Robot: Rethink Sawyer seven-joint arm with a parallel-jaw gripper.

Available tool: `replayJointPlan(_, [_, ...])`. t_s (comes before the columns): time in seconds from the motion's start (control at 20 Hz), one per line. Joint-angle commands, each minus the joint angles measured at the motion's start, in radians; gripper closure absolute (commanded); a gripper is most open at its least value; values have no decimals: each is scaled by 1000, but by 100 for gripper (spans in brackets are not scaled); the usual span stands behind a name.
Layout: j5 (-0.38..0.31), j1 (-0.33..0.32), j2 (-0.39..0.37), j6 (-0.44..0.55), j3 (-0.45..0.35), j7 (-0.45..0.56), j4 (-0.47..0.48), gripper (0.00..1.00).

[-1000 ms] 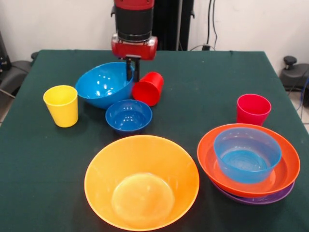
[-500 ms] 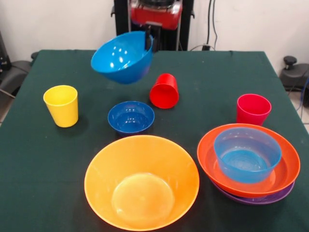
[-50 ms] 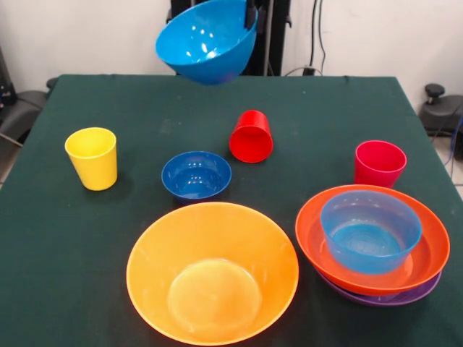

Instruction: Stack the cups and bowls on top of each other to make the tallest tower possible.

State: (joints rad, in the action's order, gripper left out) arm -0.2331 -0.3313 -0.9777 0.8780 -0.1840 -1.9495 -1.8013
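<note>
Front view — jaws pinching the rim of the big blue bowl (image 3: 206,43), only a dark tip showing at the top edge | bowl has risen well clear of the table (image 3: 72,217) | red cup (image 3: 251,137) lies tipped over | tower (image 3: 371,242) waits, likely next | no readable writing.

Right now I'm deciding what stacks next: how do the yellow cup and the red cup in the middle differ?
The yellow cup stands upright, mouth up; the red cup lies on its side. The yellow cup sits near the table's left edge; the red cup is mid-table, beside the small dark blue bowl. Both are small plain tumblers resting on the green cloth, touching nothing.
</note>
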Motion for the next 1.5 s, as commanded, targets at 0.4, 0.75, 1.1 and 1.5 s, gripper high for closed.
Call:
replayJointPlan(0.4, [44,100,140,121,-40,-145,305,100])
replayJointPlan(0.75, [73,158,249,210,-35,-164,492,100])
replayJointPlan(1.1, [92,219,344,278,-17,-192,658,100])
replayJointPlan(1.5, [102,276,445,266,8,-227,778,100])
